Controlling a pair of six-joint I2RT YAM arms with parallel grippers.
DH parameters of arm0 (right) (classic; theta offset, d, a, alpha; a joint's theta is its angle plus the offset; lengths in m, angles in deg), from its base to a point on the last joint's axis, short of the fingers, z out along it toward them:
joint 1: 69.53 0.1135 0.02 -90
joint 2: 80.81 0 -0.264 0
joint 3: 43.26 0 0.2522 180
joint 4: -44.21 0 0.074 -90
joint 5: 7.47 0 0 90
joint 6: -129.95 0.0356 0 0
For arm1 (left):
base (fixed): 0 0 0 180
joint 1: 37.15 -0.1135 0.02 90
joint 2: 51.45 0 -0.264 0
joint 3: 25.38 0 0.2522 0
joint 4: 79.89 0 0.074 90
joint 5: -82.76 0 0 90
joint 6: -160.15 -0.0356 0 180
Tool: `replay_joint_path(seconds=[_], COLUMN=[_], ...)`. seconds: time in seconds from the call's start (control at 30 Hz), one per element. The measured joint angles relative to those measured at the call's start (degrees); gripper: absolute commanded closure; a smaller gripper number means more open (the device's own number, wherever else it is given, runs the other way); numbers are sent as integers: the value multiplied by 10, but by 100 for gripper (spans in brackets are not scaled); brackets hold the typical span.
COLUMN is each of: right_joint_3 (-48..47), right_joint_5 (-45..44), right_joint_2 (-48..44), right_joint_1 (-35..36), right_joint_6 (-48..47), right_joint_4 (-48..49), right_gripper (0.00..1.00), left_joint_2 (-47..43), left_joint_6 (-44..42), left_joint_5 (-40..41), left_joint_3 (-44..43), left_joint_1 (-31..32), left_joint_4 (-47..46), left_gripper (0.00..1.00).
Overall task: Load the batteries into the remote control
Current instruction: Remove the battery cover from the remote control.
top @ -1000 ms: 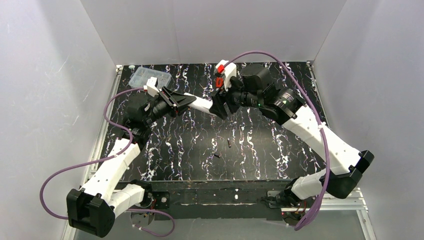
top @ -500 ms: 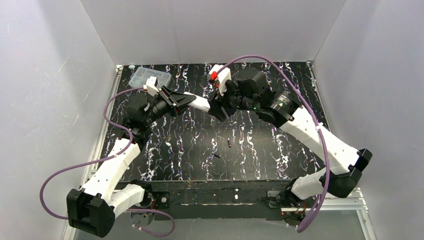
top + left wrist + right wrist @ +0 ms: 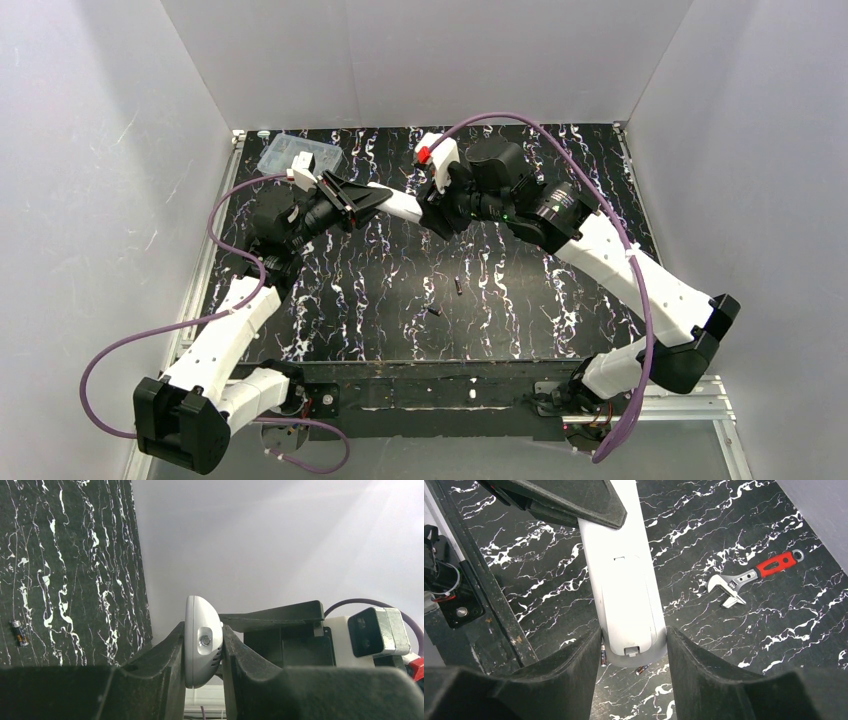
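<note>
While my left gripper [image 3: 372, 200] is clamped tight on one end of the remote control [image 3: 403, 207], the handset hangs above the desk [image 3: 350, 290], lying roughly level between my two arms. From the left wrist camera I see its rounded white tip pinched edge-on between my two dark fingers. My right gripper [image 3: 633, 645] is at the opposite end. Its fingers stand apart with the remote's end between them, each one right against a side of the white body, and I cannot tell whether they are pressing on it. A plain white side with a small catch near the end faces my right wrist camera. Both batteries [image 3: 457, 286] lie loose on the desk, a little apart from each other, nearer to my bases than the held remote. Neither one touches either gripper. A red-handled wrench [image 3: 751, 577] lies flat on the desk, off to one side of the remote. A clear plastic box [image 3: 298, 153] sits at the far left corner.
</note>
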Motion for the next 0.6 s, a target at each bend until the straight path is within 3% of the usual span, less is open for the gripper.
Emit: replay_joint_path(seconds=[0.6], right_joint_3=[0], right_joint_5=[3], right_joint_2=[0], right_joint_1=[1], right_joint_6=[-14], right_joint_4=[-1], right_gripper=[56], left_joint_2=[3], left_joint_6=[0], left_joint_5=[-1], left_joint_3=[0], left_joint_1=[0], left_joint_4=[2], left_gripper=[100])
